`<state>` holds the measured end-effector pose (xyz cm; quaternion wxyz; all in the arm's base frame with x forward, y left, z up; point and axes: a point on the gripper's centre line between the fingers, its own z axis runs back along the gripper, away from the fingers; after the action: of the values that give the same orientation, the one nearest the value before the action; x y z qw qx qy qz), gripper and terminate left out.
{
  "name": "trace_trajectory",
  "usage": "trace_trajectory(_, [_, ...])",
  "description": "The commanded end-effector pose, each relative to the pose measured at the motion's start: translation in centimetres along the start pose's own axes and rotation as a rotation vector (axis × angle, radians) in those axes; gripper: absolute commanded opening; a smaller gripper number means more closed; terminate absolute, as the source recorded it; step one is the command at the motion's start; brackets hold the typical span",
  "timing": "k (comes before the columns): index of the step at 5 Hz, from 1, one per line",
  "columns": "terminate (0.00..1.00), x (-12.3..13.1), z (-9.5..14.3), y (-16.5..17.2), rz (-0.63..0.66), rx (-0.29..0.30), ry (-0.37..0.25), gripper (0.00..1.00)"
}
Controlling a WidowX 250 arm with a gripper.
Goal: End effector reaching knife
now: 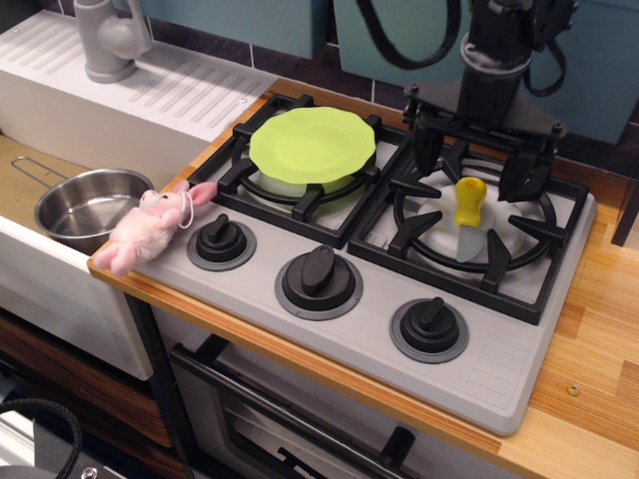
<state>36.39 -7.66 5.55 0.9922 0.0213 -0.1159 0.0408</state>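
Knife (467,217) lies flat across the right burner grate (477,222), so the end effector (475,161) hovers above its yellow handle, fingers spread wide, empty.

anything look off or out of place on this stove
Yes. A yellow-handled toy knife lies on the right burner grate, where a pot would go, and a pink plush bunny droops over the stove's front left corner, half off the edge. The open gripper hangs above the knife handle. Nothing looks spilled or broken.
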Motion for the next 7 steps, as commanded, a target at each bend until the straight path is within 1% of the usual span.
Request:
trace_trajectory(1, [0.00,-0.3,-0.4,-1.1,0.027,-0.027,-0.040,1.00])
trace_trajectory(2, [0.00,-0.9,-1.5,-1.5,0.039,-0.045,-0.055,1.00])
trace_trajectory(4, [0.00,-1.7,-2.5,-2.7,0.055,-0.053,-0.076,1.00])
trace_trajectory(5, [0.00,-1.9,-2.6,-3.2,0.062,-0.044,-0.084,1.00])
trace_trajectory(6, [0.00,-2.6,-1.9,-3.7,0.072,-0.030,-0.062,1.00])
trace_trajectory(7, [0.00,-3.1,-1.7,-4.3,0.083,-0.018,-0.062,1.00])
